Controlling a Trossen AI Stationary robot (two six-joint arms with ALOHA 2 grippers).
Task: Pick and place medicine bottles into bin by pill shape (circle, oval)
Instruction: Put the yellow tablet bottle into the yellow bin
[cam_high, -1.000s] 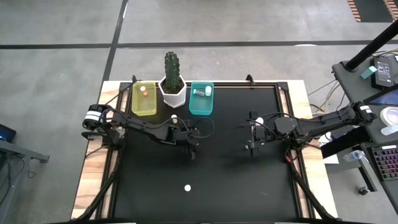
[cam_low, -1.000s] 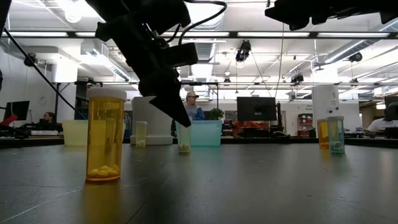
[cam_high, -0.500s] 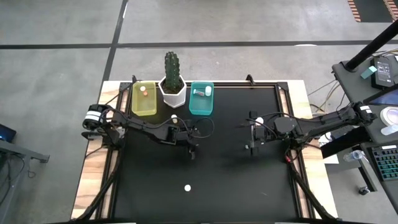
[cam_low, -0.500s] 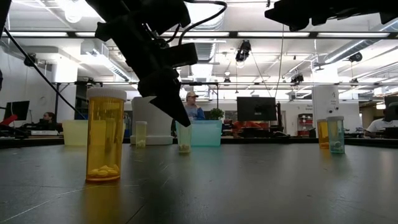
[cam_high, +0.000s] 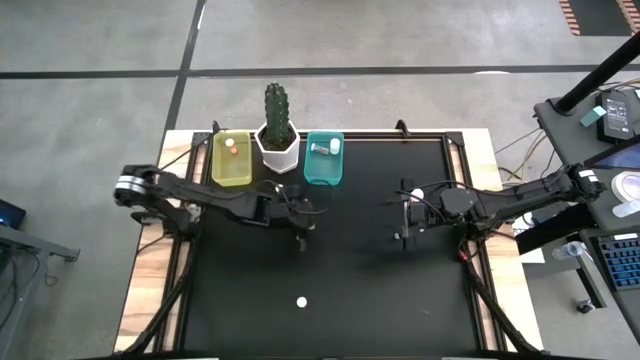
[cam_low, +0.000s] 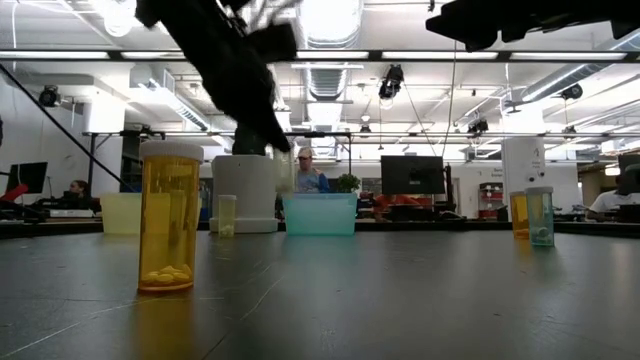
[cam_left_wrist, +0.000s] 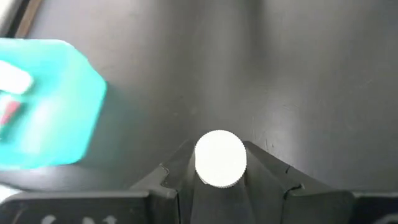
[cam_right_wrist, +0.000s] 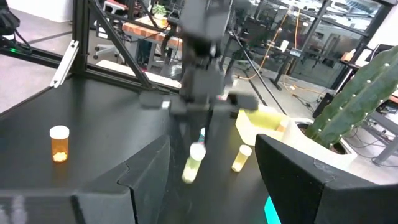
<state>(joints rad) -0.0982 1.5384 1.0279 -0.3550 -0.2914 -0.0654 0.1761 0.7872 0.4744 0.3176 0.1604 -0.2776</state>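
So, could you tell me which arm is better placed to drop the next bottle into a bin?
The left. Its gripper is already shut on a white-capped bottle, lifted near the teal bin. The right gripper hangs open and empty farther from the bins.

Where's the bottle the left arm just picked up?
In the left gripper, the bottle hangs above the table, near the teal bin.

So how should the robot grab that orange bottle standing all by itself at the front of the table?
Best on the round orange body just under the white cap, coming straight down from above. The orange bottle stands upright with open table all round it, so two fingers could close on opposite sides. The right gripper hovers empty.
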